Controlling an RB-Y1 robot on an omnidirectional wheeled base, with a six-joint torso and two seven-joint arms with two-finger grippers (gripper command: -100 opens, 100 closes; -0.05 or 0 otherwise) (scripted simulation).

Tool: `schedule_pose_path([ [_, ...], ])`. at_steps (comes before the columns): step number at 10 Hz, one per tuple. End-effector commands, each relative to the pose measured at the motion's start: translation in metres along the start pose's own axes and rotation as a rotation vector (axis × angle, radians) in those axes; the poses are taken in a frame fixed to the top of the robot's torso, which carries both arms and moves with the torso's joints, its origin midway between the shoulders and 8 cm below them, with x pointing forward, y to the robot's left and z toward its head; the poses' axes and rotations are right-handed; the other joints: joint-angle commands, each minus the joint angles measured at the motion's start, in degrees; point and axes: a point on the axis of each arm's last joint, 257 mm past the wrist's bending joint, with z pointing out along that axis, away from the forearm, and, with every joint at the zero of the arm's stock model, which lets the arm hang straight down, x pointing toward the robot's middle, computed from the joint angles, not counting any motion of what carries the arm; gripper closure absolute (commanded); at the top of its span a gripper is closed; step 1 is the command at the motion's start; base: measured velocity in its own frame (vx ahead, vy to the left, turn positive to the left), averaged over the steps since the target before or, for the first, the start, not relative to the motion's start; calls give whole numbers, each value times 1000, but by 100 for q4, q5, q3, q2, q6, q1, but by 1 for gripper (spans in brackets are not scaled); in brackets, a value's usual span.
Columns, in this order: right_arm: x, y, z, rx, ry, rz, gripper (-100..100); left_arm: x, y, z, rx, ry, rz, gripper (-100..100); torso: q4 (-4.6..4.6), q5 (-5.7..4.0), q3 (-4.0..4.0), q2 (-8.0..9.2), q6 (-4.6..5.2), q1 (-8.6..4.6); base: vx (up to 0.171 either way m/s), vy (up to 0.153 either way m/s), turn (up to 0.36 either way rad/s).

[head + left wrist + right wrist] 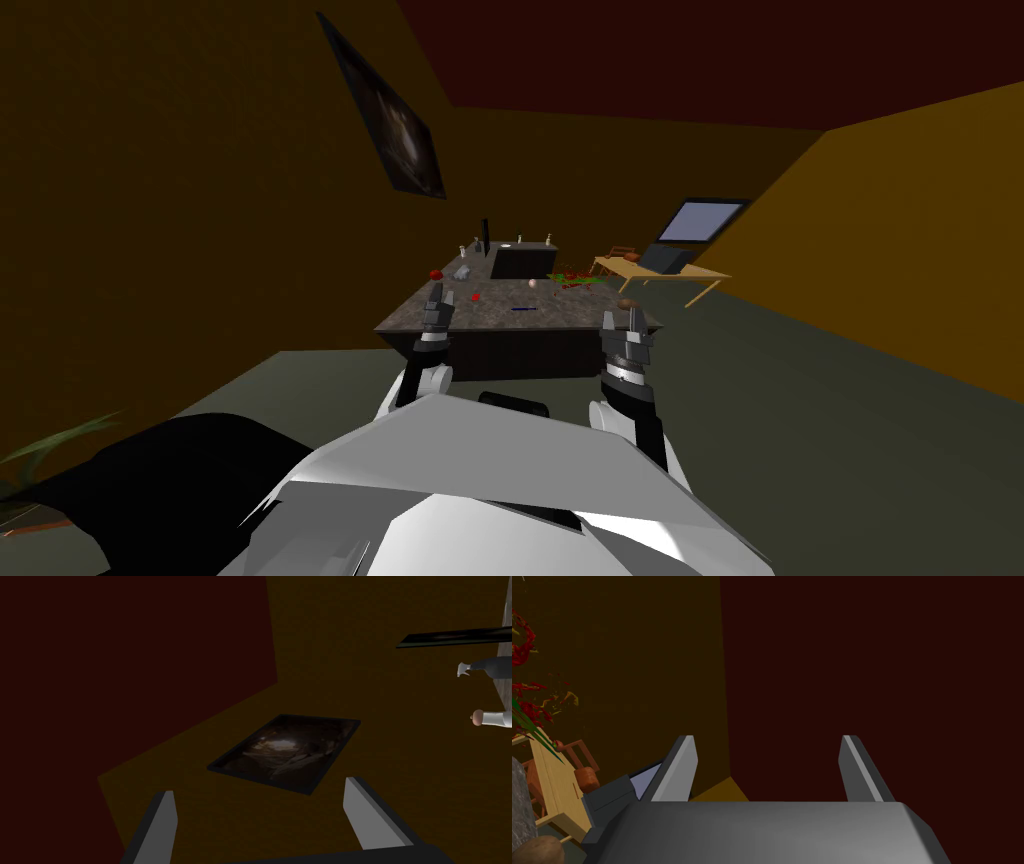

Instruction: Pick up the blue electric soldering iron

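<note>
Approach is judged to be in hand: the left gripper (440,292) and right gripper (621,317) are held wide open and empty, and the blue soldering iron (523,309) on the stone-topped table (480,318) must next be reached.

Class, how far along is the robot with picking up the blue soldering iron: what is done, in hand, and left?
Done: it faces the table, where the iron lies untouched. In hand: nothing; left claw and right claw are both open, empty, well short of the iron. Left: reach out, close on it, lift.
</note>
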Motion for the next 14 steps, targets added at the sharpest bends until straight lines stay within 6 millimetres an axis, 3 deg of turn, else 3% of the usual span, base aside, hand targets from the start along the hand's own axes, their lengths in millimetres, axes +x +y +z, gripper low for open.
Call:
schedule_pose_path([
  [1,0,0,0,0,0,0,0,-1,13,1,-45,34,12,-100,0,0,0,0,0,0,-25,-2,-135],
  [13,0,0,0,0,0,0,0,-32,83,1,-307,68,19,-100,3,1,8,14,-1,3,-38,3,-104],
  [14,0,0,0,0,0,0,0,-41,91,2,-339,63,16,-100,2,1,6,9,-2,3,-31,-3,-180],
])
